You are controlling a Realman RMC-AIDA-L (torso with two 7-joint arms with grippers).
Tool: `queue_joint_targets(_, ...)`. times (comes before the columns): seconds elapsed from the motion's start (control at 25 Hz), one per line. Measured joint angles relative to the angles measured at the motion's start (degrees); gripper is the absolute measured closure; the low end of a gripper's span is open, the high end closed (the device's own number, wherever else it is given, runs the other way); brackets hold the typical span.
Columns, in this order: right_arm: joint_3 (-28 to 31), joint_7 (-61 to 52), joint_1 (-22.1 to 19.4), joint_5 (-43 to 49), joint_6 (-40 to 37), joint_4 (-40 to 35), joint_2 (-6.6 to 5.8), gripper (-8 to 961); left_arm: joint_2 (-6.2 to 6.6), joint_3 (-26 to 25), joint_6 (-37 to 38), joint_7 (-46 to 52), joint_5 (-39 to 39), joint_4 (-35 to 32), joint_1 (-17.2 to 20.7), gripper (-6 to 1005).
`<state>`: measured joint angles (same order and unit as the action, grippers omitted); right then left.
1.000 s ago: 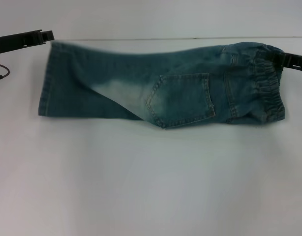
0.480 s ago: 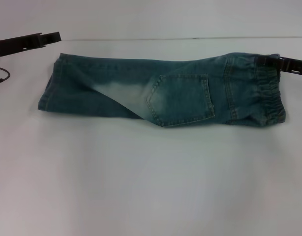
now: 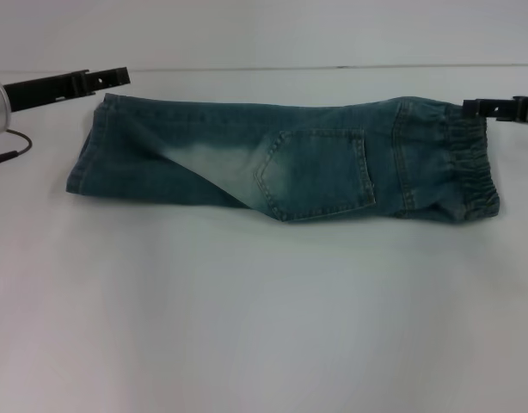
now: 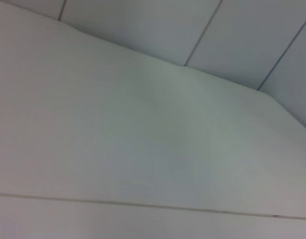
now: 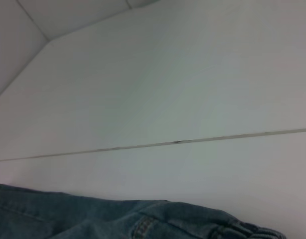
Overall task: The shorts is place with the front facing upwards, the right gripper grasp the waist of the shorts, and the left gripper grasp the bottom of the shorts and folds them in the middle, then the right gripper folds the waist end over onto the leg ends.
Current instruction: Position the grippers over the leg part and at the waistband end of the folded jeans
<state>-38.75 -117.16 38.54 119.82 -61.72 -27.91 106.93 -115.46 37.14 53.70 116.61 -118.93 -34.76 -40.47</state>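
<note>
White worktop [image 3: 264, 310]: shorts [image 3: 281, 163] folded lengthwise, flat. Left claw [image 3: 118, 77] and right claw [image 3: 470, 107] beside it, seemingly off the denim; finger state unclear.

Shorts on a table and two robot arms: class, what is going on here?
Denim shorts lie on a white table, folded lengthwise, waist toward the robot's right, leg ends toward its left. The left pincer sits just beyond the leg-end corner; the right pincer is at the far edge of the waist. Neither visibly holds cloth. The second fold, waist over leg ends, is not yet done.
</note>
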Motion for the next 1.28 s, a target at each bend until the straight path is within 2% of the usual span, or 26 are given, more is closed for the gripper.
queue_joint_targets(0.04, -0.2, -0.8, -0.2, 0.0, -1.4, -0.6, -0.62, 91, -0.08, 0.0, 0.4, -0.3, 0.4, -0.1, 0.1, 169)
queue_joint_targets(0.32, 0.0, -8.4, -2.2, 0.0, -14.0, -9.2, -4.09, 94, -0.73, -0.1, 10.9, -9.2, 8.3, -0.4, 3.0, 179)
queue_joint_targets(0.52, 1.1, -17.7, -3.4, 0.0, -24.0, -17.3, -5.44, 96, -0.56, 0.0, 21.6, -14.8, 8.7, -0.4, 3.6, 182)
queue_joint_targets(0.68, 2.3, -21.1, -2.9, 0.9, -29.3, -20.0, -5.88, 98, -0.71, 0.7, 28.1, -18.8, 8.0, -0.4, 3.9, 182)
queue_joint_targets(0.88, 4.4, -24.9, -2.4, 6.4, -32.9, -24.4, -5.69, 100, -0.53, 3.4, 34.7, -20.6, 5.8, -0.6, 3.6, 183)
queue_joint_targets(1.0, 4.3, -26.2, -1.8, 9.8, -33.2, -24.4, -5.72, 103, -0.59, 4.2, 36.0, -20.7, 4.8, -0.6, 3.6, 183)
queue_joint_targets(1.12, 4.0, -26.3, -0.5, 14.5, -33.4, -23.5, -5.03, 107, -0.93, 4.5, 36.1, -21.1, 4.6, -0.5, 3.9, 183)
queue_joint_targets(1.28, 3.0, -26.3, 1.5, 19.3, -29.4, -20.0, -4.24, 113, -1.63, 4.8, 34.9, -21.7, 4.5, 0.0, 4.2, 183)
